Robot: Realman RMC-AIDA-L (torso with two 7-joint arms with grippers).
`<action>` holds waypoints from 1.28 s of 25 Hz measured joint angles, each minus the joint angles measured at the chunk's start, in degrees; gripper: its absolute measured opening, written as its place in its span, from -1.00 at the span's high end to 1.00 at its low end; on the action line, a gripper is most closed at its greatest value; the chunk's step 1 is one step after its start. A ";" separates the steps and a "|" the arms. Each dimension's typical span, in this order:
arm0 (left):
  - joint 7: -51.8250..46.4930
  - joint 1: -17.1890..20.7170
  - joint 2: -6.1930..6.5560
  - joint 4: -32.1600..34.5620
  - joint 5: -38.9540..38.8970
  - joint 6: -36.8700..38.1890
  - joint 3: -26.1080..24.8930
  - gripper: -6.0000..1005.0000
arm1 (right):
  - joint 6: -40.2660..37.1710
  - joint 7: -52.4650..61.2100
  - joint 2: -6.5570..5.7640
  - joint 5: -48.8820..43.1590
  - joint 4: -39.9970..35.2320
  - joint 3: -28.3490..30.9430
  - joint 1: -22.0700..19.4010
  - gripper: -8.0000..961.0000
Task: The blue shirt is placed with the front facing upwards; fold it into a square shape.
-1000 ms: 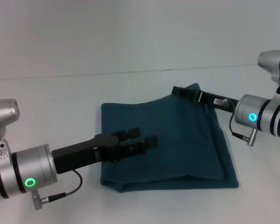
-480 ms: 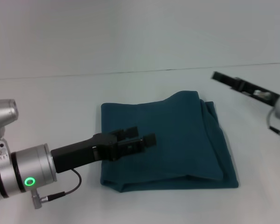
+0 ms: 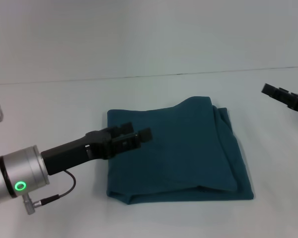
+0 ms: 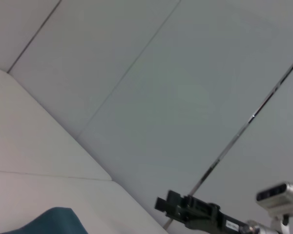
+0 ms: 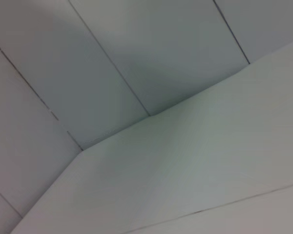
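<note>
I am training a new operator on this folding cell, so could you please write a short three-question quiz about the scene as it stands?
1. True or false: the right gripper is touching the blue shirt.
2. Which gripper is over the shirt? A. left B. right C. neither
3. Fill in: the shirt lies folded on the white ____.

Key:
1. False; it is off to the shirt's right, apart from it.
2. A; the left gripper is over the shirt's left part.
3. Table.

Even, diffuse overhead light, bright, no glare. Soft faint shadow under the blue shirt (image 3: pixel 176 148) edges on the tabletop (image 3: pixel 49 109). Head view sharp; wrist views slightly soft, flat grey-green tone.
</note>
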 joint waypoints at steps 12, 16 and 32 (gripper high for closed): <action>-1.08 1.18 -0.13 -0.59 3.11 -5.17 -1.21 -0.92 | -6.90 1.34 -2.98 -2.57 -0.81 -0.63 -3.18 -0.47; -2.68 1.40 -0.03 -0.42 6.42 -5.53 -2.31 -0.92 | -8.49 5.91 -4.79 -6.66 -0.92 -1.20 -1.98 -0.47; -14.63 -0.44 1.21 0.86 18.93 -5.29 -7.87 -0.92 | -12.68 18.06 -7.11 -12.48 -3.79 -3.36 2.84 -0.47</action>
